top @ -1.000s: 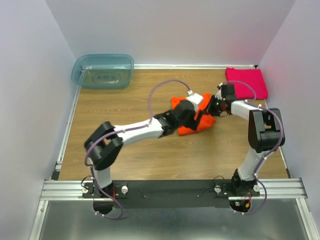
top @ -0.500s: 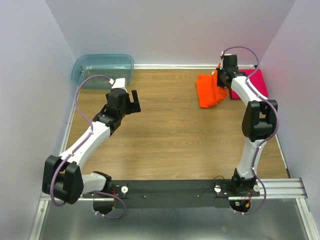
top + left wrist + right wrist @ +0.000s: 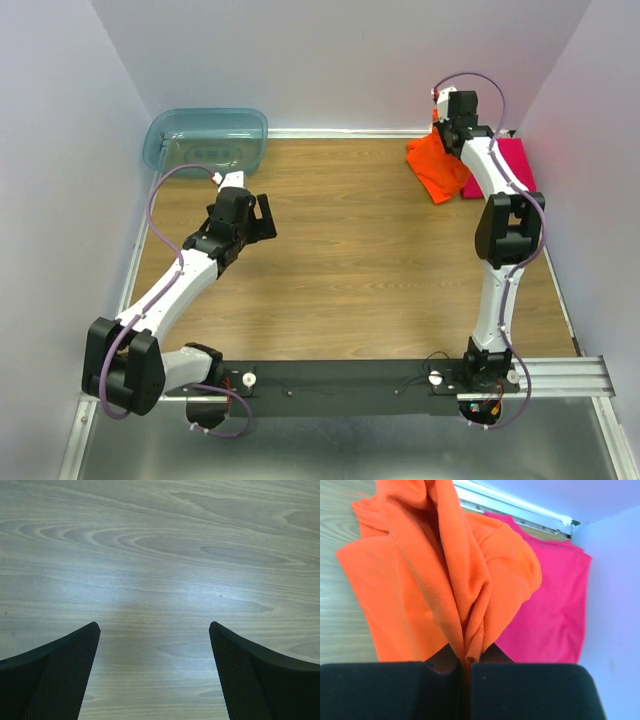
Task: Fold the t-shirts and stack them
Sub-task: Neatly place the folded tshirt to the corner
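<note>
The orange t-shirt [image 3: 438, 168] hangs bunched and crumpled, pinched at a gathered fold by the right hand [image 3: 446, 130]. In the right wrist view the two black fingers are pressed together on that fold, with orange cloth spilling out from between them. The shirt's loose lower part spreads just to the left of the pink t-shirt [image 3: 522, 168]. One rounded orange fold overlaps the pink t-shirt's left edge in the wrist view, though whether the two cloths touch cannot be told.

The pink t-shirt lies flat, folded to a neat square, on the desk [image 3: 350, 260] in the far right corner, up against the back and side walls. The right arm reaches out long from its base, and its forearm crosses over the left part of the pink t-shirt.

The left hand [image 3: 262, 218] is well apart from the pink t-shirt, far off to its left across the bare wood. Its fingers are spread wide with nothing between them. The left wrist view shows only wood grain between the two dark textured fingertips.

A translucent blue-green tub [image 3: 205, 142] sits at the far edge of the desk in the corner opposite the pink t-shirt, just beyond the left hand.
</note>
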Available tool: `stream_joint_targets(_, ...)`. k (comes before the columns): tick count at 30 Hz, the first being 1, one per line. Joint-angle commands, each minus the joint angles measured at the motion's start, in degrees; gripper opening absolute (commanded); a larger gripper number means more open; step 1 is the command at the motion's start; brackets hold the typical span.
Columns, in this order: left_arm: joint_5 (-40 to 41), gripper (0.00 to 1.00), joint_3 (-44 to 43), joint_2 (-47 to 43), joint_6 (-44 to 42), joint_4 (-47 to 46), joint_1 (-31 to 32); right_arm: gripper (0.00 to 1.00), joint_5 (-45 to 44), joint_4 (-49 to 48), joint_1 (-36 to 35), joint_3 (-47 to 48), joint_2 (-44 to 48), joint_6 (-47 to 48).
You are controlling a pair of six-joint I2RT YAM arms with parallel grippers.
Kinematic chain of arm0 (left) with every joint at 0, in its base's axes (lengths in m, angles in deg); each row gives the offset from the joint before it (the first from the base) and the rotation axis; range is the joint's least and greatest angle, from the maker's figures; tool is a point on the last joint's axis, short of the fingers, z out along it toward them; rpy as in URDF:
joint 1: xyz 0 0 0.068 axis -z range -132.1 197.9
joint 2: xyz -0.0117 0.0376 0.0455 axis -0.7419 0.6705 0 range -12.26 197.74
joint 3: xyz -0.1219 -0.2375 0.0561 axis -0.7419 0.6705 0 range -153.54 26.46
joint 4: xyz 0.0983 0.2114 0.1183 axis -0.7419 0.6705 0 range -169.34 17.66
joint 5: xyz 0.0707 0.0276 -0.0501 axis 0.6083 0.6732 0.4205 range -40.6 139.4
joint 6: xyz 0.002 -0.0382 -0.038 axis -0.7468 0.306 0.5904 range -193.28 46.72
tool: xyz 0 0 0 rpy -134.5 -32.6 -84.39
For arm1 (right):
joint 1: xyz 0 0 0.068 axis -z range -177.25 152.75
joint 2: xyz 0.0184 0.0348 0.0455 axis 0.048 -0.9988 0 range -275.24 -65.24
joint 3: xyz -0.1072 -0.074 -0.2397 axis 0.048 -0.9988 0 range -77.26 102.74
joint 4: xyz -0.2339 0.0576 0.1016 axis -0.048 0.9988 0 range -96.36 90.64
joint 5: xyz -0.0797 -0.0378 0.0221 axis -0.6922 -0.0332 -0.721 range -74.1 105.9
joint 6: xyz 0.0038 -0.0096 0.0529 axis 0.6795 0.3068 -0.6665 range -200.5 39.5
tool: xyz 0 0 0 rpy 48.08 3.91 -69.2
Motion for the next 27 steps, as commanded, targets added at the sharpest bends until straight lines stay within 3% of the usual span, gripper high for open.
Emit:
stream_joint_targets(1, 1.21, 0.98, -1.65, -0.41, 1.30, 3.52, -0.55, 0.00, -2.55, 0.72, 2.18, 3.06, -1.63, 5.75)
stream_joint_targets(27, -1.16, 0.98, -0.33, 1.69, 0.60, 4.23, -0.63, 0.01, 0.61, -0.59, 10.53, 8.77, -4.70, 4.61)
